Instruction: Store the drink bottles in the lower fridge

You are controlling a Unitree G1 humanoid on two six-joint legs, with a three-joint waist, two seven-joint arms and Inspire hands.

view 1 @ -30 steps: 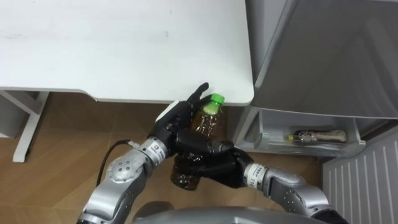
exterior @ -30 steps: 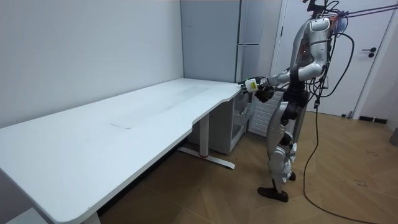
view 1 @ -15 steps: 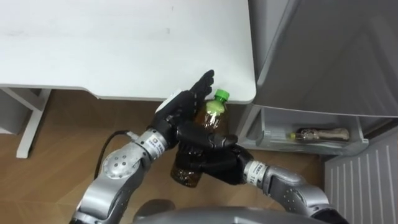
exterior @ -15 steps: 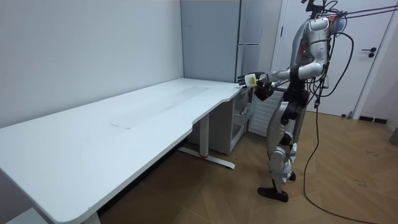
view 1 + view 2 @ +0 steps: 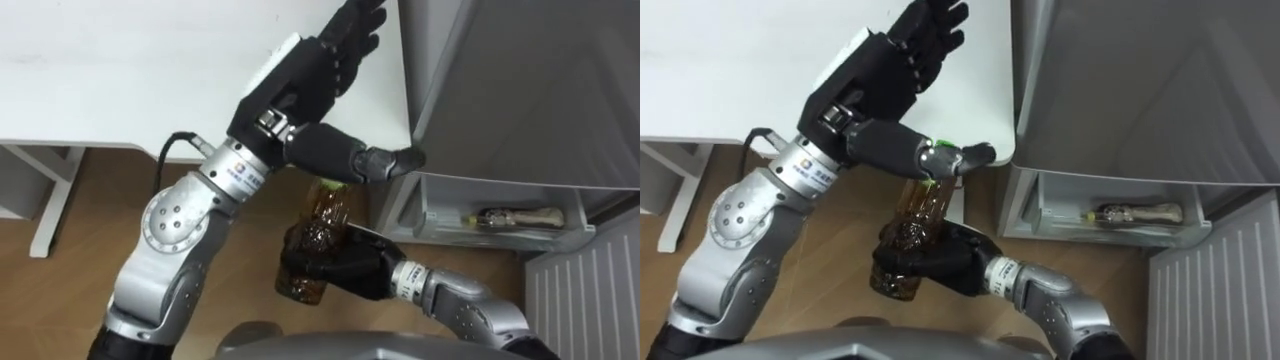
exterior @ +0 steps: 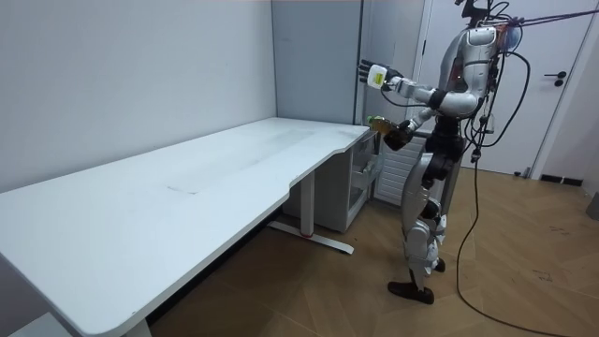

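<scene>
My left hand (image 5: pixel 295 95) has come up off the bottle since a second ago and now hangs over the white table's (image 5: pixel 150 70) corner, fingers straight and spread, thumb out towards the grey fridge (image 5: pixel 520 90). I count two drinks. One amber tea bottle (image 5: pixel 325 205) sits tilted in my right hand (image 5: pixel 345 268), fingers wrapped round its lower half. A second bottle (image 5: pixel 510 215) lies on its side in the clear lower drawer (image 5: pixel 430 225). No label is legible.

No legible text, numbers or signs. Print on the wrist band (image 5: pixel 237 172) behind the left hand (image 5: pixel 298 88) is unreadable.
</scene>
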